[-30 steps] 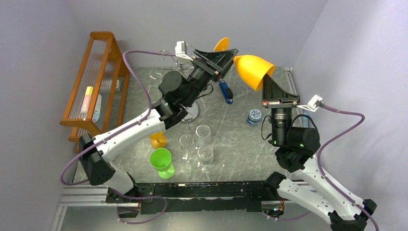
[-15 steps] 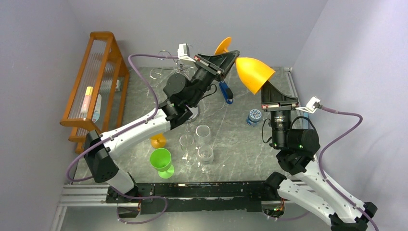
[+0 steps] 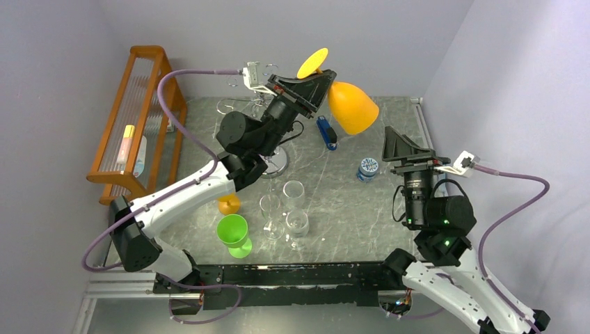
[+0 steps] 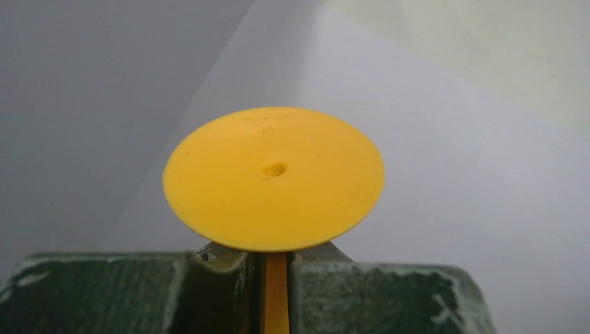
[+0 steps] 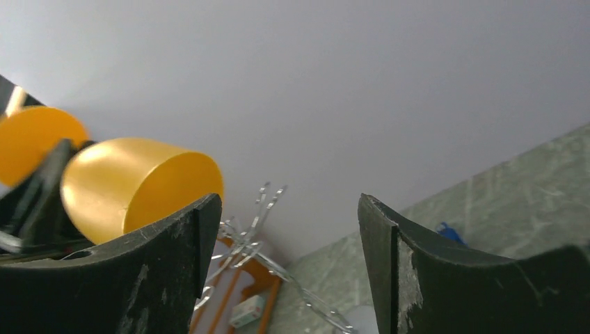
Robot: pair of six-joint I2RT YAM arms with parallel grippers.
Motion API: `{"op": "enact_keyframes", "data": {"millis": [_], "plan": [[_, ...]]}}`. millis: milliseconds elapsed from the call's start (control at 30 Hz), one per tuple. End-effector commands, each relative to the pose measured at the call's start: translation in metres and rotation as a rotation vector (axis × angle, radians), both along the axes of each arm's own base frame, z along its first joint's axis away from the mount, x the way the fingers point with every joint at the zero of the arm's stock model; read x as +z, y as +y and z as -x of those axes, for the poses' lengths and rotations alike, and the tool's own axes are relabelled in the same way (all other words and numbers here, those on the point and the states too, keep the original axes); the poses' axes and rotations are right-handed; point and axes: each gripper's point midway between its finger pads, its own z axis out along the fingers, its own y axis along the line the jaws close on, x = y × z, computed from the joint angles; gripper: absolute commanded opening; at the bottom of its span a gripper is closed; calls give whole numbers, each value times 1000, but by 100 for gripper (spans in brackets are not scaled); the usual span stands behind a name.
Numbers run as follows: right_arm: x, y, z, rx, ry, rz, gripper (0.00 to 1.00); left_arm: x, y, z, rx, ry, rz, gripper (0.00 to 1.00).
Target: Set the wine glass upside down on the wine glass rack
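Note:
The yellow-orange wine glass hangs tilted in the air over the back of the table, its foot up and to the left and its bowl down and to the right. My left gripper is shut on its stem. The left wrist view has the round foot just above the left gripper and the stem pinched between the jaws. The right gripper stands open and empty, apart from the bowl. The chrome wine glass rack stands behind my left arm, partly hidden; its wire arms show between the right gripper fingers.
An orange wooden shelf lines the left wall. Three clear glasses and a green goblet stand at the front middle, beside a small orange cup. A blue object and a round blue-white lid lie toward the right.
The left gripper shut on the stem and swung the glass left and up. The right gripper let go of the bowl, opened, and drew back toward the near side.

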Motion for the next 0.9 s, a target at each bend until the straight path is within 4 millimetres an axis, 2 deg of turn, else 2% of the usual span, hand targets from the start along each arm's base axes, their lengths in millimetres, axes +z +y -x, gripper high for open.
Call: {"op": "enact_keyframes", "data": {"millis": [0,133,333,467,633,700,867], "plan": [[-26,-20,1,-100,105,114,77,39,10,29,99,-347,-155,5],[3,-15,8,-48,87,138,81,32,-4,42,88,-518,-297,5],[70,31,26,212,-11,255,81,10,-11,35,129,-575,-443,5],[95,52,38,338,-61,255,81,-5,-17,32,125,-586,-490,5],[108,72,39,440,-37,211,80,-19,-29,44,70,-692,-543,5],[107,83,33,474,-1,200,79,-25,-32,49,50,-725,-559,5],[100,96,20,491,83,152,74,-40,-37,55,19,-788,-600,5]]}}
